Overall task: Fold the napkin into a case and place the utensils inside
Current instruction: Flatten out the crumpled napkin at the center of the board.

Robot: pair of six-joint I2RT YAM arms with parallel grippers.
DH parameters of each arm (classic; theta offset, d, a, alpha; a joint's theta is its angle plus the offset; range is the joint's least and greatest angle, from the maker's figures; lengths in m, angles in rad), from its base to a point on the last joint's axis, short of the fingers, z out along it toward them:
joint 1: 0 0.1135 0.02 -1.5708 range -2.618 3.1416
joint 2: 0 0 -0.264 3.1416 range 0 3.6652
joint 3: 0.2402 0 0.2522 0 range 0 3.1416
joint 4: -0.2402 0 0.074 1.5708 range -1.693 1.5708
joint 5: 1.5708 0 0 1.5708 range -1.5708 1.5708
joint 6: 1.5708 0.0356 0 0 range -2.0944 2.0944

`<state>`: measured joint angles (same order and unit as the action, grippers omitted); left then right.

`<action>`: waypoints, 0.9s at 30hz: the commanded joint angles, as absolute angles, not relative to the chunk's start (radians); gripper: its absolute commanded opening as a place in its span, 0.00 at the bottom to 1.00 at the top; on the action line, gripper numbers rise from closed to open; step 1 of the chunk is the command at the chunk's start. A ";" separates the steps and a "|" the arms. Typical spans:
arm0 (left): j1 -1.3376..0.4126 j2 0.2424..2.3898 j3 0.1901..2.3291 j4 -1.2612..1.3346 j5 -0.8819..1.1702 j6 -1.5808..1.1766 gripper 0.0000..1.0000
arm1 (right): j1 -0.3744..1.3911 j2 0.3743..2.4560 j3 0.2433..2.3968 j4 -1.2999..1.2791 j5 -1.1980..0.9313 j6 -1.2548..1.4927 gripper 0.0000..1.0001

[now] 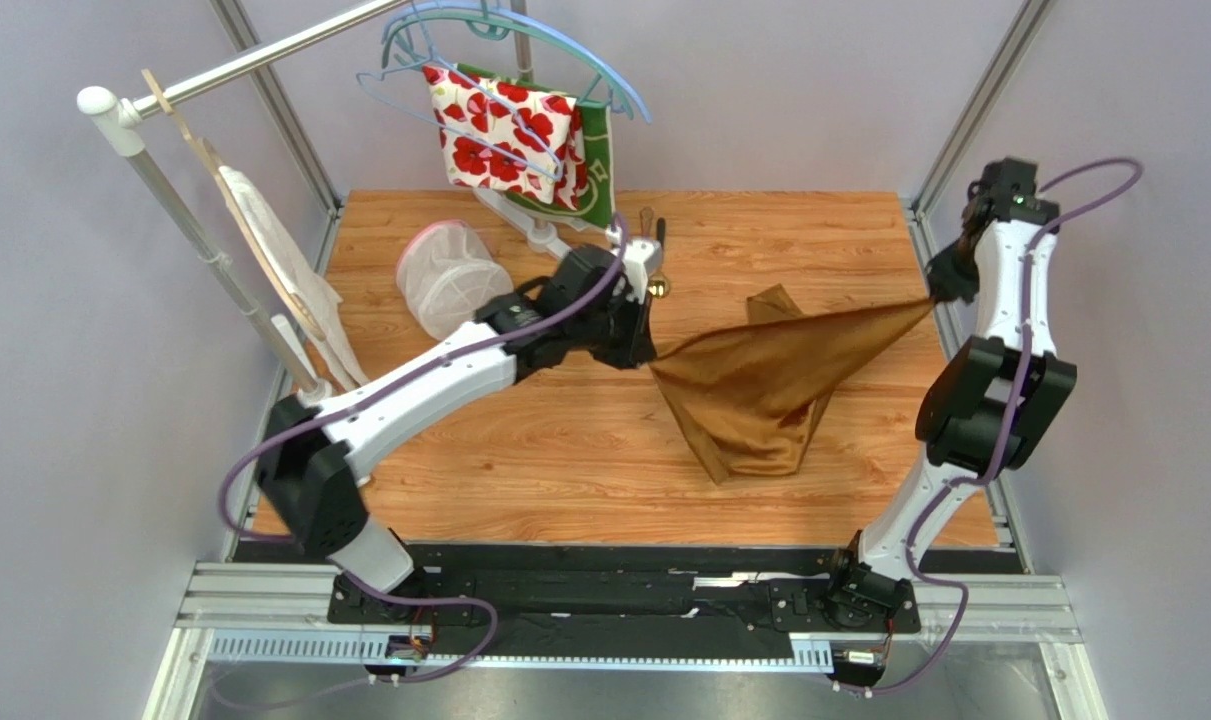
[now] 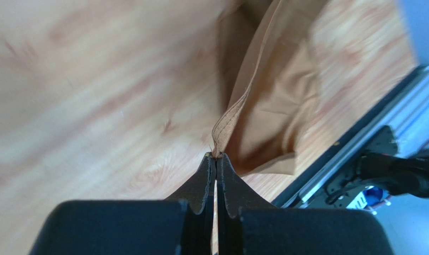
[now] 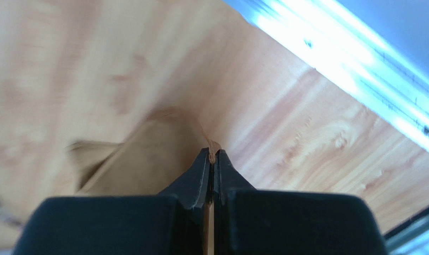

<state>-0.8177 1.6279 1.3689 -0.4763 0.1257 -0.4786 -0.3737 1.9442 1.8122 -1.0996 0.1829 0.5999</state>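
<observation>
The napkin [image 1: 761,383] is hanging over the worktop [image 1: 536,450], stretching between the two arms. The left fingers [image 2: 203,180] are pinching one hemmed corner tight, and the right fingers [image 3: 198,180] are clamping the opposite corner, while the middle is sagging toward the wood. Behind the left arm, one pale mesh basket [image 1: 449,275] is sitting, its contents unclear. A spoon [image 1: 659,279] is lying just beside that arm's wrist, partly hidden. Two cloths are hanging from the rail: one floral cloth [image 1: 506,128] and one green cloth [image 1: 604,165].
</observation>
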 commanded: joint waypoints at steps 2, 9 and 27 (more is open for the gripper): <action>-0.822 1.343 1.497 -0.537 0.121 -0.159 0.00 | -0.360 1.727 2.115 -1.154 0.101 0.485 0.00; -0.822 1.033 1.526 -0.548 0.121 0.057 0.00 | -0.342 1.569 2.192 -0.911 -0.231 0.550 0.00; -0.792 1.002 1.799 -0.607 -0.247 0.333 0.00 | 0.044 1.897 2.422 -0.261 -0.376 0.974 0.00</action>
